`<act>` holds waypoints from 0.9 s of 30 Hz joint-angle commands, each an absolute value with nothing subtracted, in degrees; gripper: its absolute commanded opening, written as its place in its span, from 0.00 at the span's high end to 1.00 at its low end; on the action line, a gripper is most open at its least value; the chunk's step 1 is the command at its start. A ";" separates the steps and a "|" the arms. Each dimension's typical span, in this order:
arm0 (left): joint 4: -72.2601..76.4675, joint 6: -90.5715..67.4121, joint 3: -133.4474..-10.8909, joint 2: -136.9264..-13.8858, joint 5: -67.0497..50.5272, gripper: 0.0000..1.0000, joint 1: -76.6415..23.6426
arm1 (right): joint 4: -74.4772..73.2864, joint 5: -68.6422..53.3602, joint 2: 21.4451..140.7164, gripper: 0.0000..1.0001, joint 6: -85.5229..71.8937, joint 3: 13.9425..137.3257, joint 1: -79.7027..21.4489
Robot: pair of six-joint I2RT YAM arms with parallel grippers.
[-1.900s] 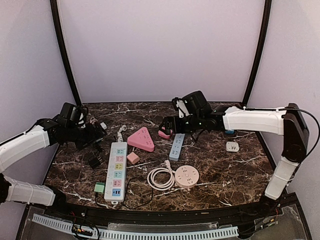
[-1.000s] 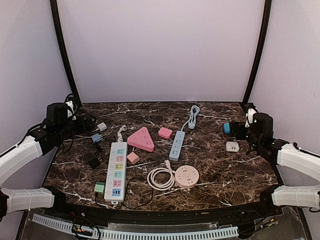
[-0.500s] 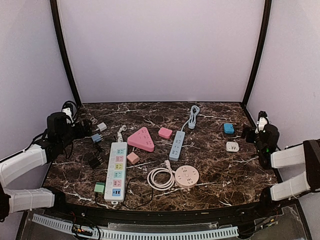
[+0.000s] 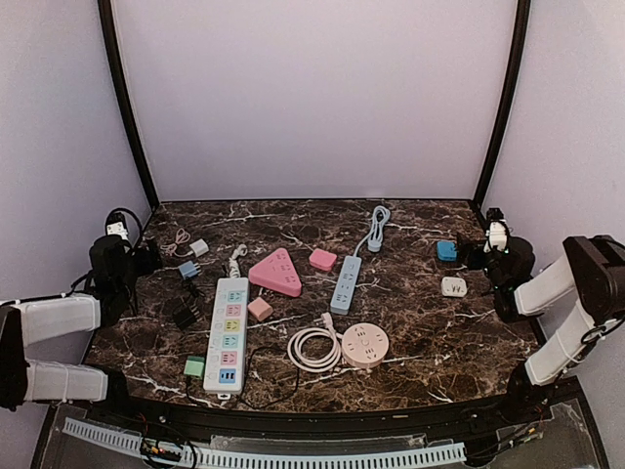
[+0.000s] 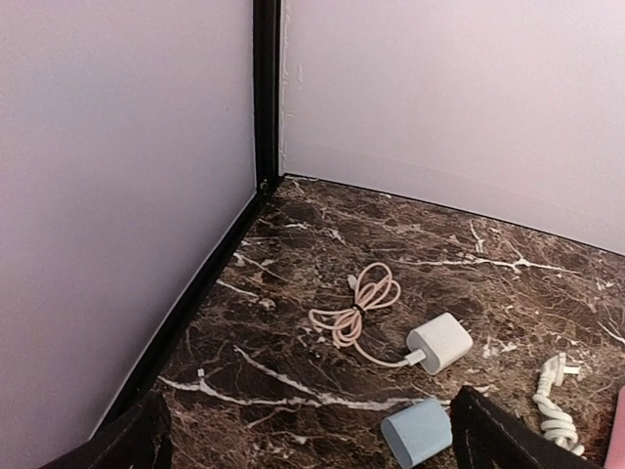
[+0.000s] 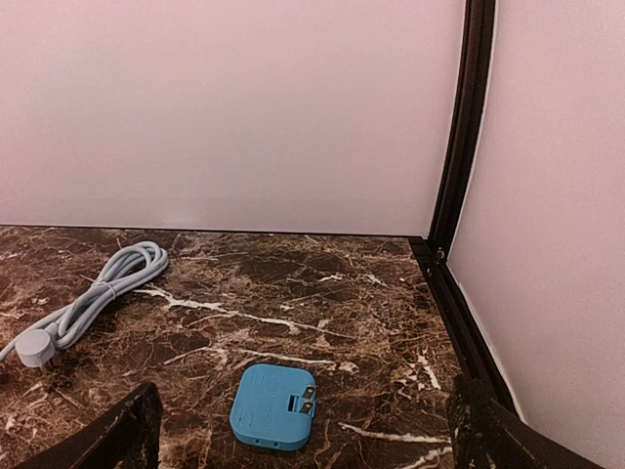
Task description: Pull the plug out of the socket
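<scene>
A long white power strip [image 4: 227,335] with coloured sockets lies left of centre. A pink triangular socket [image 4: 276,273], a blue strip [image 4: 346,283] and a round pink socket [image 4: 364,344] lie mid-table. No plug sits in any of them. My left gripper [image 4: 137,259] is open and empty at the left edge; its wrist view [image 5: 308,459] shows a white charger [image 5: 444,342] and a light blue adapter [image 5: 418,433] ahead. My right gripper [image 4: 479,254] is open and empty at the right edge [image 6: 308,459], facing a blue adapter [image 6: 274,406].
A pink cube [image 4: 260,309], a green adapter [image 4: 194,366] and a black adapter [image 4: 184,314] lie beside the white strip. A white cable coil [image 4: 312,348] lies by the round socket. A white adapter [image 4: 453,286] and a grey cable [image 6: 93,298] lie on the right. Walls enclose three sides.
Both arms have pulled back to the table's side edges. The right gripper has left the small pink adapter by the blue strip. Nothing on the table has moved.
</scene>
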State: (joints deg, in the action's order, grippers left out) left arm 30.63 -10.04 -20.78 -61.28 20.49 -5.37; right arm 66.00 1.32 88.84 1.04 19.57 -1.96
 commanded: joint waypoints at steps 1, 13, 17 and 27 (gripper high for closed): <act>48.81 -6.02 -18.63 -67.63 18.61 0.01 -3.51 | 67.07 2.13 88.50 0.01 1.63 20.95 -2.37; 71.46 -1.44 -19.01 -89.78 9.78 0.01 -2.61 | 66.05 0.85 88.75 0.01 0.89 21.88 -1.44; 66.12 -1.45 -22.06 -89.99 9.25 0.01 -2.39 | 65.78 0.57 88.77 0.01 0.88 21.97 -1.26; 67.42 -1.14 -21.81 -90.50 9.00 0.01 -2.37 | 65.49 0.26 88.76 0.01 0.79 22.15 -1.06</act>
State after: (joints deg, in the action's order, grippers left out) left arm 65.65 -1.91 -21.26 -90.85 9.82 -2.72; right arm 64.49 0.97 88.84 1.04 20.88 -1.43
